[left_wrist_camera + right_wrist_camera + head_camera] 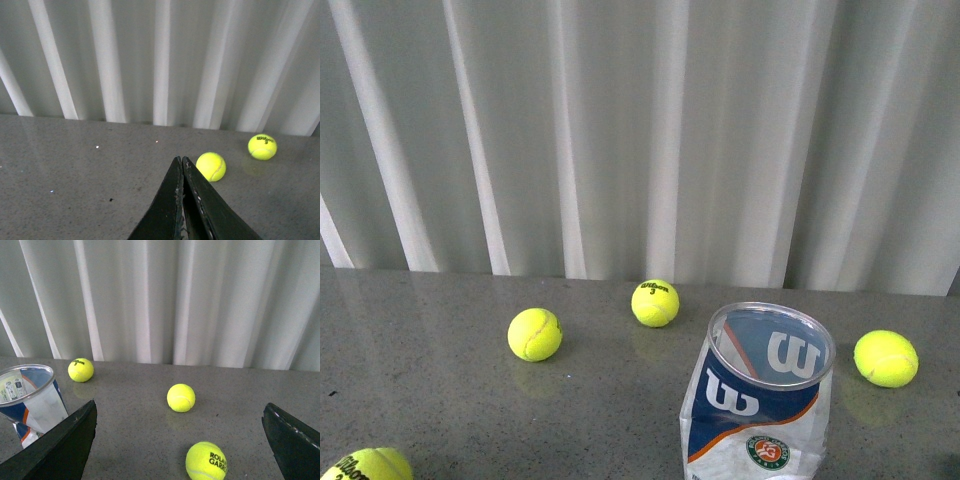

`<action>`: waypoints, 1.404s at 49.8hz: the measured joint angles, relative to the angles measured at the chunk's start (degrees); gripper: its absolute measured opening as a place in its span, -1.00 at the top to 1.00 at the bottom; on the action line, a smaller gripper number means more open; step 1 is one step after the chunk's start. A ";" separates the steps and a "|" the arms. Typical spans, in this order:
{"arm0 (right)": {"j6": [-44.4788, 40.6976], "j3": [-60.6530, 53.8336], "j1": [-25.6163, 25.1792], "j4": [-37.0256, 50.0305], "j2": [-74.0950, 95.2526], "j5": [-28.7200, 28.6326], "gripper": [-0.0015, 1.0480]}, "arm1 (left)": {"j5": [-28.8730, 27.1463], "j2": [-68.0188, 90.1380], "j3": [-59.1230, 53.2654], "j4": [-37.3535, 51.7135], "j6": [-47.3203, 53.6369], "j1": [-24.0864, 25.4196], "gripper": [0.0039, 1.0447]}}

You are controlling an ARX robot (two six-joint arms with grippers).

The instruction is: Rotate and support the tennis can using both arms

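**A:** How far along is this looking?

**B:** Barely begun, I'd judge. The grey speckled stone bench (440, 420) is carrying everything, and the clear plastic tennis can with its metal rim and navy-and-white label (757, 400) is standing upright, open mouth up, close to the bench's near edge, right of its middle. Nothing is touching it.

**A:** And the grippers?

**B:** The left arm's black gripper (182, 165) is pinching its jaws together on nothing. The right arm's black gripper (180, 440) is gaping wide and empty, with the can just beside one finger.

**A:** So what's remaining?

**B:** Gripping, rotating and supporting, all of it. Yellow-green tennis balls (655, 302) are lying scattered around.
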 joint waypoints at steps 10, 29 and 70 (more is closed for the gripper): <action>0.00 0.00 0.00 0.00 0.00 -0.02 -0.87 | -4.59 -4.94 -4.33 -0.57 -0.02 -4.52 0.93; 0.00 0.00 0.00 0.00 0.00 0.00 -0.87 | -4.83 -15.89 -9.66 -6.10 -0.02 -4.79 0.93; 0.00 0.00 0.00 0.00 0.00 0.00 -0.87 | -4.81 -34.36 -12.04 -20.31 -0.04 -4.79 0.93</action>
